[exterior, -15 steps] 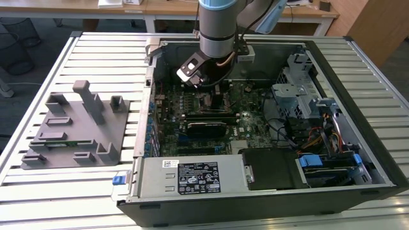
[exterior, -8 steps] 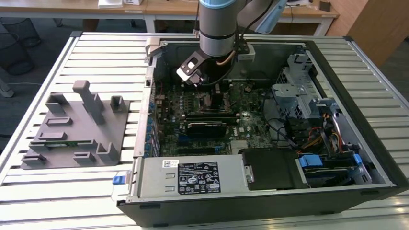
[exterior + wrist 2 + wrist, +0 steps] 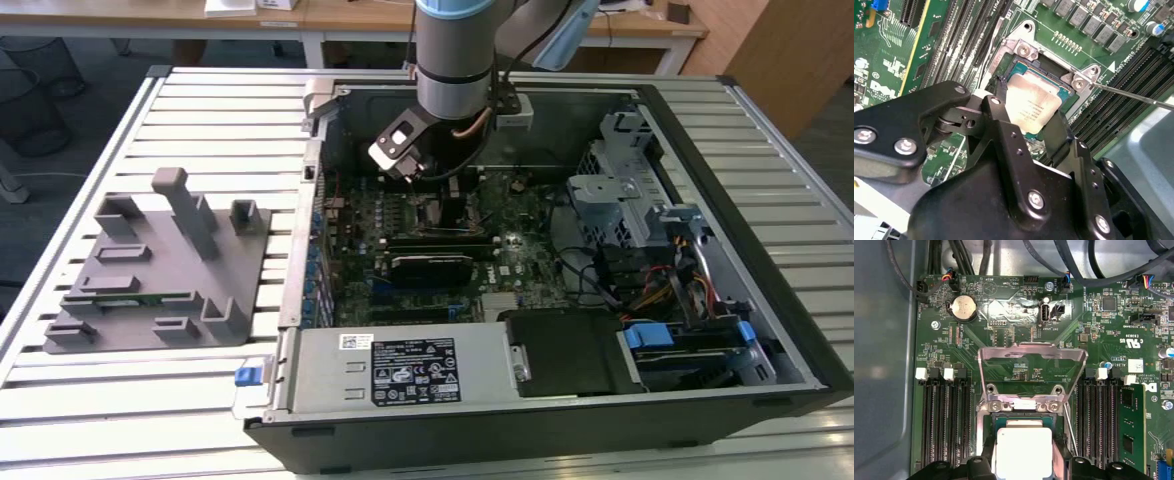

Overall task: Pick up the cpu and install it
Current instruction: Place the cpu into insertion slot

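One arm is reaching down into the open computer case (image 3: 781, 300) on the slatted table (image 3: 147, 400), and I am watching its gripper (image 3: 1023, 465) through both wrist views. Its two black fingers (image 3: 1059, 137) are standing part open on either side of the chip (image 3: 1033, 110), not clamping it. The chip is right at the socket (image 3: 1029, 69) on the green board (image 3: 1094, 325), where the metal cover plate (image 3: 1031, 357) is standing raised. I cannot tell whether chip and socket are touching. A grey tray (image 3: 160, 270) is lying well apart, at the exterior view's left.

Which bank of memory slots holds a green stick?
The bank beside the socket lever: the green stick stands in it; the other bank is empty.
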`<state>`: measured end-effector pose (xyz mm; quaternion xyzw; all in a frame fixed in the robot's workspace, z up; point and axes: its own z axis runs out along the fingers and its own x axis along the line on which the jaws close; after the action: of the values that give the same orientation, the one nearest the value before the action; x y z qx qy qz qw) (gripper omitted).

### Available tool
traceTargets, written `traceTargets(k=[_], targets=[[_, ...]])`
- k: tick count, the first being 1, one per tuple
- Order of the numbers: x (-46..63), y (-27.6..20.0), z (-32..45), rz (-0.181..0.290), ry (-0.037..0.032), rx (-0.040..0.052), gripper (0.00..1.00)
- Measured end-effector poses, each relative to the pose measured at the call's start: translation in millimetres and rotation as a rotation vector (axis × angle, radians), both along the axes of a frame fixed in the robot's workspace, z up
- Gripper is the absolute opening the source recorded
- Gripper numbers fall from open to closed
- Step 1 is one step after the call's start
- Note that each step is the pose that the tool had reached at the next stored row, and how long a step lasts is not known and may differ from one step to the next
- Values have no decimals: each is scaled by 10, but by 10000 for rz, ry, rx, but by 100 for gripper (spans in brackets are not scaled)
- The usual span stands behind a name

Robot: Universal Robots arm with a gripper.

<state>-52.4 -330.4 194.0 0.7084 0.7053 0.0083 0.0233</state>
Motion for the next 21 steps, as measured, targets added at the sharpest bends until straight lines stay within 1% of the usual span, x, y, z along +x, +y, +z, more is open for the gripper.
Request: traceTargets(k=[9,10,12,17,18,19,20,21], targets=[[2,-1,0,-5,-1,0,55],[2,-1,0,-5,0,0,61],[2,0,2,-5,0,-1,61],[2,0,39,-6,0,0,61],[2,0,50,-6,0,0,59],[2,0,62,-6,0,0,53],[2,0,72,-5,0,0,53],[2,1,82,-5,1,0,47]])
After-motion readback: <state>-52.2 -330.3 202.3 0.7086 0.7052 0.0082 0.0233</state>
